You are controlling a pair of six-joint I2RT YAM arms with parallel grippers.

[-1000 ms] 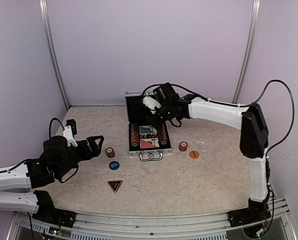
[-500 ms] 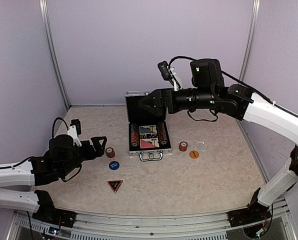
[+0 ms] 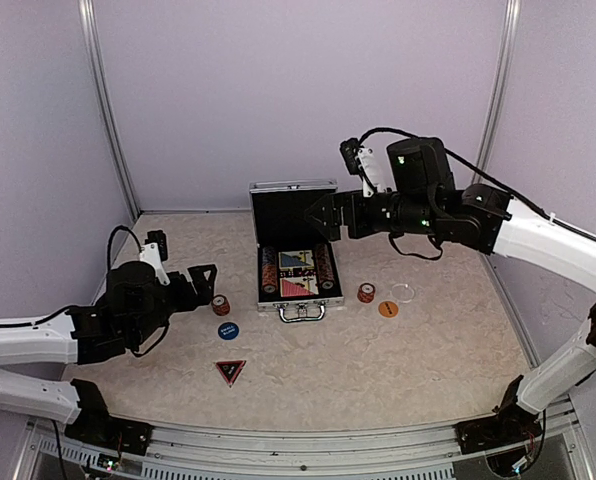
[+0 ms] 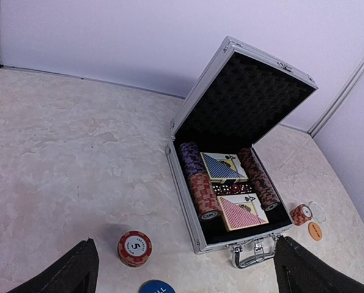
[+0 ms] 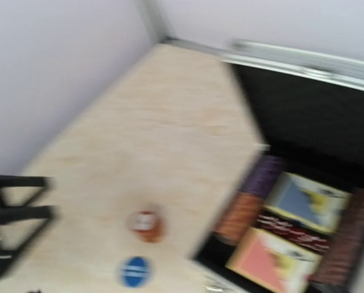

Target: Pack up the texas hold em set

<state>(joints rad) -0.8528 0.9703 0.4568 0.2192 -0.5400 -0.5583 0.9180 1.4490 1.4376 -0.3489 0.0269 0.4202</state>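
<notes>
The triangle (image 3: 230, 372) lies nearest me, flat on the tabletop (image 3: 398, 380) and on its own. Just past it sits the blue button (image 3: 228, 330), and past that a short chip stack (image 3: 221, 304) with a 5 on top.

The left gripper (image 3: 200, 284) hovers well above the table, just left of that stack. Its fingers (image 4: 78, 271) are spread wide with nothing between them, and it points toward the case (image 3: 298, 300).

The case rests mid-table with its handle (image 3: 302, 313) toward me. To its right are a second stack (image 3: 365, 293), an orange button (image 3: 388, 309) just in front of that stack, and a clear ring (image 3: 404, 292) beside it.

Inside the case, purple chips (image 4: 191, 160) and orange-red chips (image 4: 201, 192) run down the left side. Another chip row (image 4: 258, 180) runs down the right. Between them the red deck (image 4: 246, 210) lies nearer and the blue deck (image 4: 222, 166) behind it.

The lid (image 3: 278, 205) stands upright at the back, showing its black lining.

The right gripper (image 3: 316, 217) hangs in the air in front of the lid, above the tray and touching nothing. Its jaws stand wide open, and its own camera view is blurred.
</notes>
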